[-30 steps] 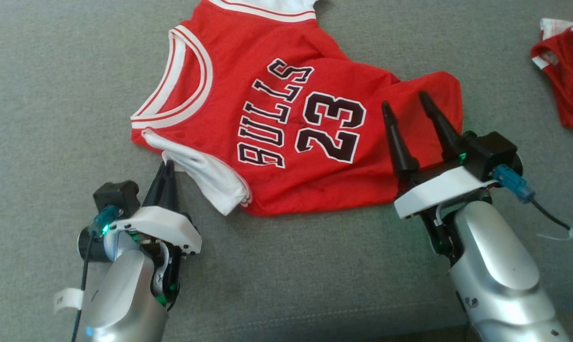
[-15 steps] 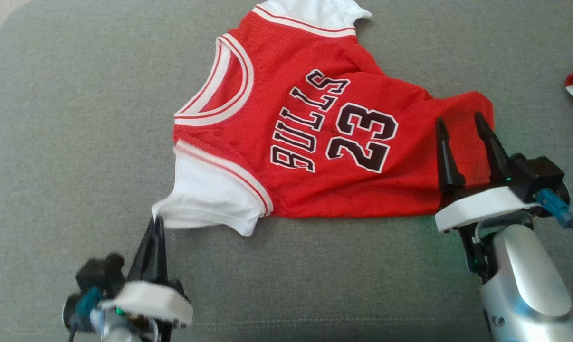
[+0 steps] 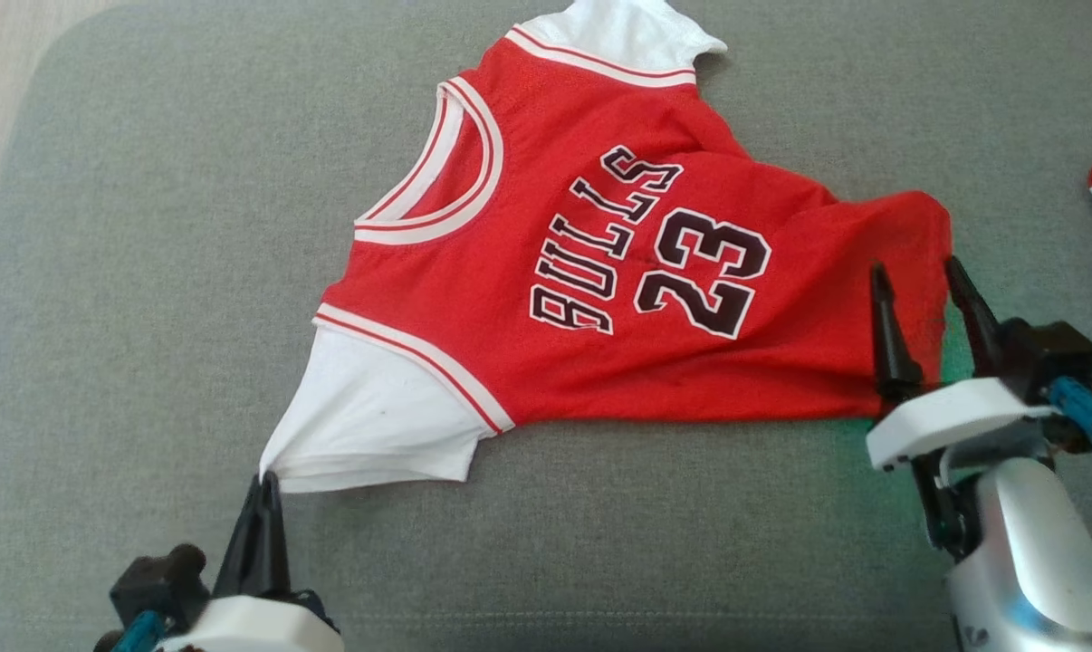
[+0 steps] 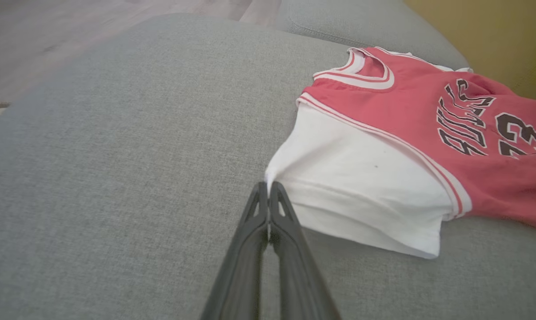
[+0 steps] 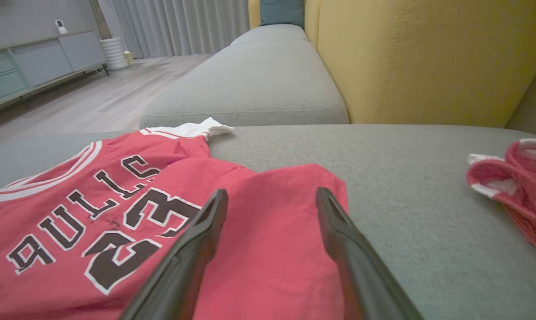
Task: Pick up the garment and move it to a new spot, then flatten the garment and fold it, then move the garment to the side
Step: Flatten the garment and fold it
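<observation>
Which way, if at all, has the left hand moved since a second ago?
Yes. The left hand, shut on the sleeve, has drawn back toward the robot, away from the BULLS lettering, stretching the sleeve.

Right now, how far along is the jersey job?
Done: jersey lies lettering-up on the cushion. In hand: left gripper, jaws shut, holds the white sleeve corner taut; right gripper hangs open at the hem. Left: hem end rumpled, no fold yet, not moved aside.
</observation>
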Controlling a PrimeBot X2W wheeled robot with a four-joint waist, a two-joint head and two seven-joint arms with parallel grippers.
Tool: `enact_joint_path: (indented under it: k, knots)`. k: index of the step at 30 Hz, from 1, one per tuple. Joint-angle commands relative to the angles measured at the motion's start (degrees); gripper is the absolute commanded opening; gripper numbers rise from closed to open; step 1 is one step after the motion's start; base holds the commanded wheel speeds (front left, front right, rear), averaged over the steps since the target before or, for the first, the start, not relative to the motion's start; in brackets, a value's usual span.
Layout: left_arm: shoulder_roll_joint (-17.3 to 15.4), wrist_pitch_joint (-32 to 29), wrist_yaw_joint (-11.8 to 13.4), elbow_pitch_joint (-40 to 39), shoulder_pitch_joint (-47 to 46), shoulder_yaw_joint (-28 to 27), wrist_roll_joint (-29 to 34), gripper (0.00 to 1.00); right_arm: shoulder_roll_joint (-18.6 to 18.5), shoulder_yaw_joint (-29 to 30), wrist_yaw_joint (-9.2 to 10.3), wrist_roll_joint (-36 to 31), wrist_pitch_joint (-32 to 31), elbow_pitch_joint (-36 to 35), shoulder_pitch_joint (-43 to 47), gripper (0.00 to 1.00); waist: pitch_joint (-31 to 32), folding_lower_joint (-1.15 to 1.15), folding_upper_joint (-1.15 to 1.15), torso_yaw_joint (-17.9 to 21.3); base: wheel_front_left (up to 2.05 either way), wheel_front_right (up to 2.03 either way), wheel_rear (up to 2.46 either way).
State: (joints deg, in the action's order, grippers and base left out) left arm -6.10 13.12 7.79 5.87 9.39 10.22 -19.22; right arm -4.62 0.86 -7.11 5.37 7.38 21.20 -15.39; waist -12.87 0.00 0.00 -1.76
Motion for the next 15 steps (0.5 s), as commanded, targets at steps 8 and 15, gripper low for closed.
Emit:
enact_joint_path:
  k: [8, 15]
  knots:
    - [-0.65, 0.36, 0.93, -1.02, -0.88, -2.26, -0.26, 1.00, -3.15, 0.77, -0.37, -1.31, -5.42, -1.90, -0.59, 1.00, 1.10, 0.00, 0.00, 0.14, 0.00, 0.00, 0.00]
    - [-0.01, 1.10, 0.49, -2.69, -2.87, -0.73, 0.72, 1.00, -7.99, -1.96, -0.37, 0.32, -14.65, 3.40, -6.06, 1.00, 1.52, 0.00, 0.00, -0.43, 0.00, 0.00, 0.00]
